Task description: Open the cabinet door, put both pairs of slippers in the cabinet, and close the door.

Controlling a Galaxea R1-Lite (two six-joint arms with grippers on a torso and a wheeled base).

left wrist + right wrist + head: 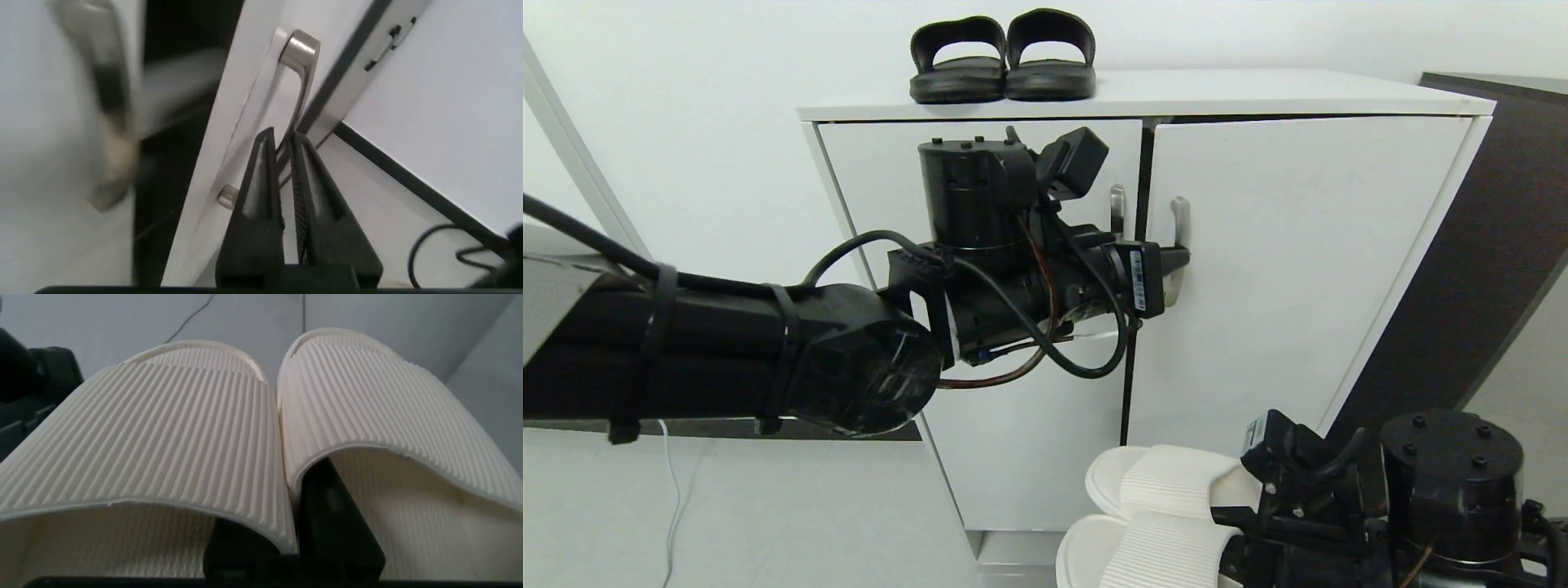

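Observation:
A white cabinet (1258, 96) has two doors, and a pair of black slippers (1003, 61) stands on its top. My left gripper (1176, 260) (286, 151) is shut on the metal handle (1179, 214) (298, 57) of the right door (1298, 269). That door stands slightly ajar, with a dark gap beside it. Low in front of the cabinet, my right gripper (1241, 523) (292, 502) is shut on a pair of white ribbed slippers (1168, 506) (188, 433). It pinches their adjoining straps, toes pointing left.
The left door carries its own handle (1117, 208) (102, 98), close to my left wrist. A dark panel (1486, 245) stands right of the cabinet. White wall lies to the left, and a thin cable (674, 506) runs over the pale floor.

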